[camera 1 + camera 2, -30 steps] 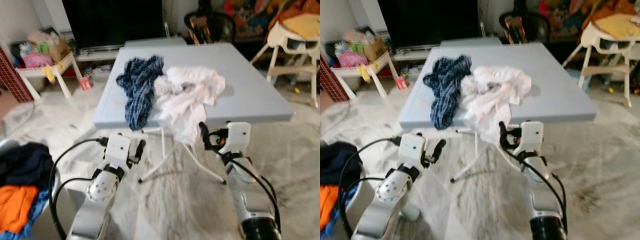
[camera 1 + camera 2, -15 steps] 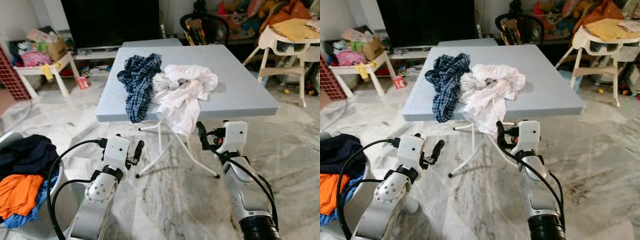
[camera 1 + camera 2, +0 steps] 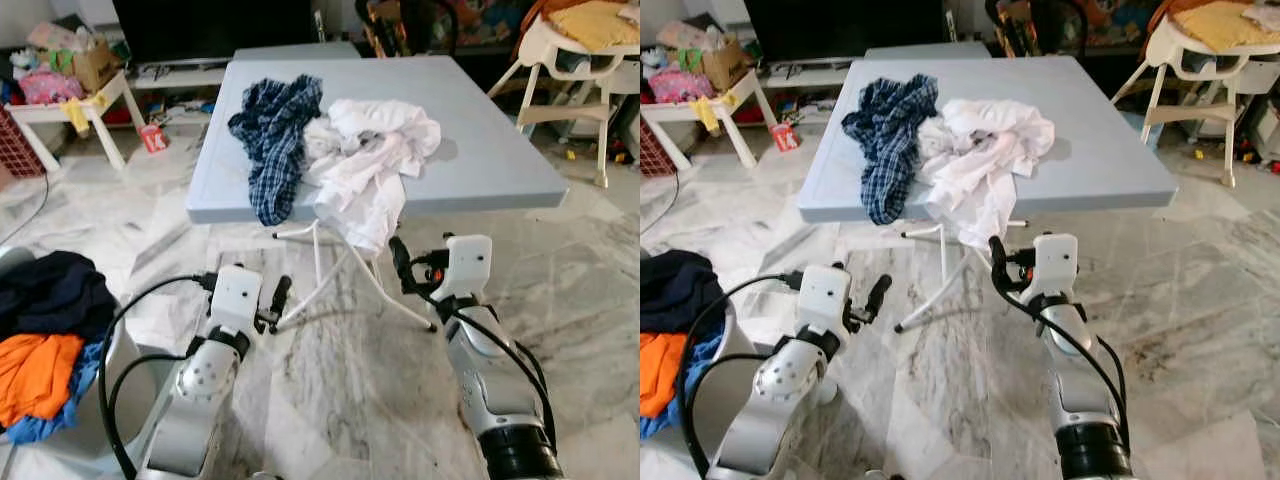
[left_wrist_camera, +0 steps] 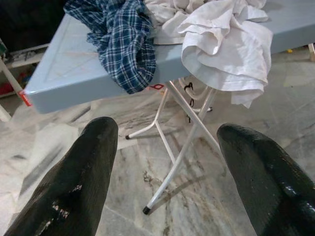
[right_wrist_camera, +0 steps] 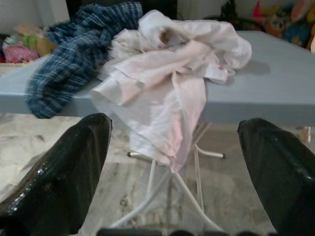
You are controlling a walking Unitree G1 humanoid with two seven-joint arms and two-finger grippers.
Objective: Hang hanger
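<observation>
Laundry fills the far left: a basket holding dark, orange and blue clothes sits on the marble floor beside the robot, probably parked there as the source or destination for garments. Next comes the left gripper, raised in front of the body on a bent silver arm, its fingers spread wide with nothing between them, aimed toward the near edge of the table. On the grey folding table lie two crumpled garments: a blue plaid shirt draped over the near edge, and just to its right, touching it, a white shirt that also spills over the edge and hangs down in front of the white table legs. They look dumped there for sorting rather than laid out. No hanger can be made out among the clothes or anywhere on the table, so where the task's thing is I cannot tell. Further right, the right gripper is held up on a bent arm in front of the dangling white shirt, its fingers likewise spread apart and holding nothing. Both arms look poised in a ready stance, forearms forward and wrists above the level of the tabletop. At the far right stands a white high chair.
</observation>
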